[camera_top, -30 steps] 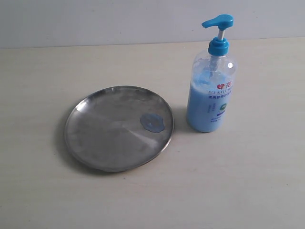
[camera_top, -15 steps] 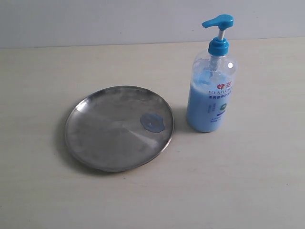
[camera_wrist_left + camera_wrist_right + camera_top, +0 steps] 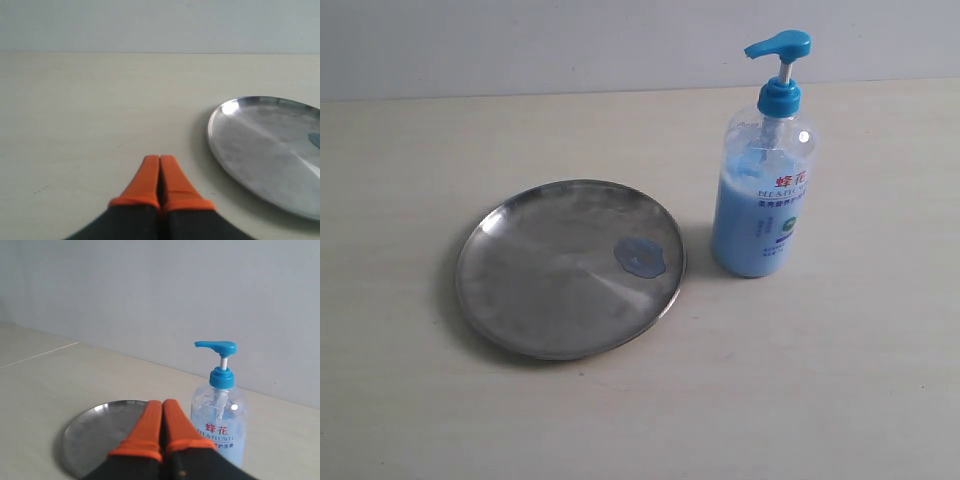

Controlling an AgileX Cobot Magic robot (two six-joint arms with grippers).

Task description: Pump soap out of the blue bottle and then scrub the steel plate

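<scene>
Centre-left of the exterior frame: the steel plate (image 3: 535, 275) lies flat on the tabletop (image 3: 840, 390). A small blob of soap (image 3: 640, 258) sits on it near the right-hand rim, the side closest to the blue bottle (image 3: 762, 215). The bottle stands upright right of centre, just beside the plate; I see a thin gap, so not touching as far as I can tell. Pump head (image 3: 778, 45) is up at upper right, spout pointing left. Bottle looks more than half full.

Neither arm shows in the exterior frame.
- Left gripper (image 3: 160, 162): orange jaws pressed together, nothing between them, low over bare tabletop, the plate's rim near but apart from it.
- Right gripper (image 3: 163, 407): jaws together too, empty, facing plate and bottle, apart from both.

Progress read: soap is already on the plate, so the pump step looks done, though I can't confirm that from these views. The blob is a compact patch, not smeared, and the rest of the plate looks dry and scuffed, so scrubbing is not yet done. No sponge, brush or cloth in any view, so it's unclear what does the scrubbing. Left: the whole scrub, possibly another pump press.
</scene>
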